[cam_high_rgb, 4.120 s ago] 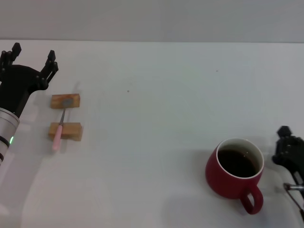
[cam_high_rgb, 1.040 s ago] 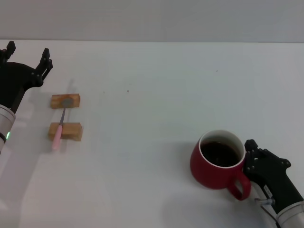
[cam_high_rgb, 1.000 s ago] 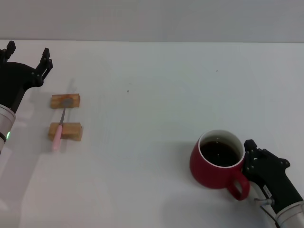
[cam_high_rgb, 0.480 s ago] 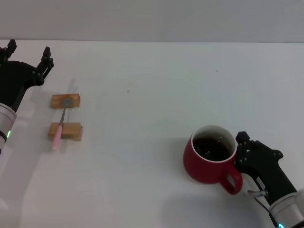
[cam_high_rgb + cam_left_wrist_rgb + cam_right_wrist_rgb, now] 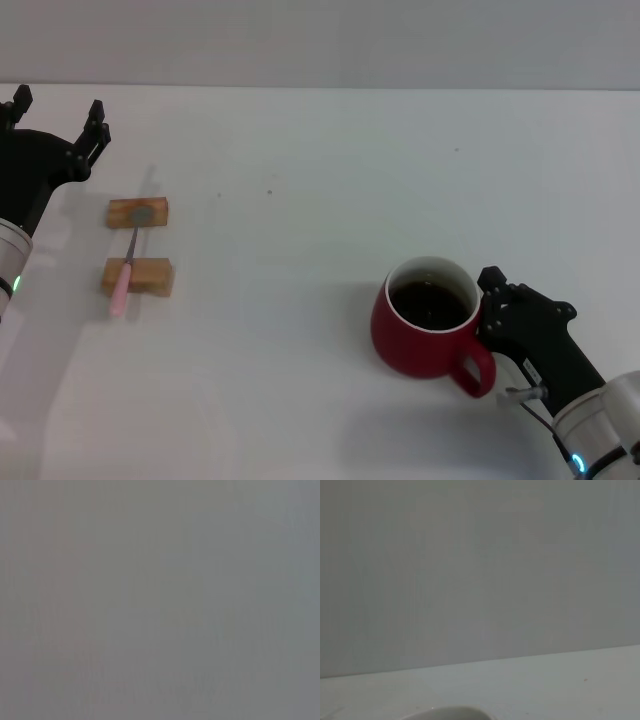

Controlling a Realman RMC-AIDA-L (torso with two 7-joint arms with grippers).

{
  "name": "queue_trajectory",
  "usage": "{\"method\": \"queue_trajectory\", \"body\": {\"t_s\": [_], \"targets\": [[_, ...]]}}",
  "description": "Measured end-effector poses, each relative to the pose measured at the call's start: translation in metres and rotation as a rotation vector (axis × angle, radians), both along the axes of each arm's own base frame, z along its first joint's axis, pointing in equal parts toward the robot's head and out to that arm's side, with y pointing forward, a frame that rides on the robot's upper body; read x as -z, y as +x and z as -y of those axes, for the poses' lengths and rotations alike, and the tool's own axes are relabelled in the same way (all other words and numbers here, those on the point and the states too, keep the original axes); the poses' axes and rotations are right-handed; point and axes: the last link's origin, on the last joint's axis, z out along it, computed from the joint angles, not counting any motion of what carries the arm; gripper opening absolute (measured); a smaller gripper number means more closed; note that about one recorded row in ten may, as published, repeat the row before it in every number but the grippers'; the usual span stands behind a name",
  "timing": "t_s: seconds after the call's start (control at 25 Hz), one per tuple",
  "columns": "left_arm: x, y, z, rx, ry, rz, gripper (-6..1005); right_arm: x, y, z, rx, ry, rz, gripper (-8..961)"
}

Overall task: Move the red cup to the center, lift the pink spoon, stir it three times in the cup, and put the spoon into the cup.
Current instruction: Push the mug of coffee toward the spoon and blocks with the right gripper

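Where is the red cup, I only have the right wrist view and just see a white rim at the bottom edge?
Observer: On the head view, the red cup stands on the white table, right of center, with dark liquid inside.
Operator: Is the right gripper on it?
Observer: The right gripper presses against the cup's right side, above the handle.
Operator: And the pink spoon?
Observer: The pink spoon lies far left, bridging two wooden blocks.
Operator: Left gripper?
Observer: The left gripper hovers open, behind the blocks at the table's far left.

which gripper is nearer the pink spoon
Left. The left gripper hovers just beyond the pink spoon on its wooden blocks; the right gripper is across the table, against the red cup.
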Motion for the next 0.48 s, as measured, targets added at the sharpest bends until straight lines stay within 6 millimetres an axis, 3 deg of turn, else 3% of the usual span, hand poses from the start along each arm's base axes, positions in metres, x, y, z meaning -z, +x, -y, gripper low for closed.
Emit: {"method": "queue_trajectory", "body": {"t_s": [0.48], "targets": [[-0.002, 0.000, 0.000, 0.000, 0.010, 0.004, 833, 0.000, -0.007, -0.012, -0.030, -0.004, 0.004, -1]]}}
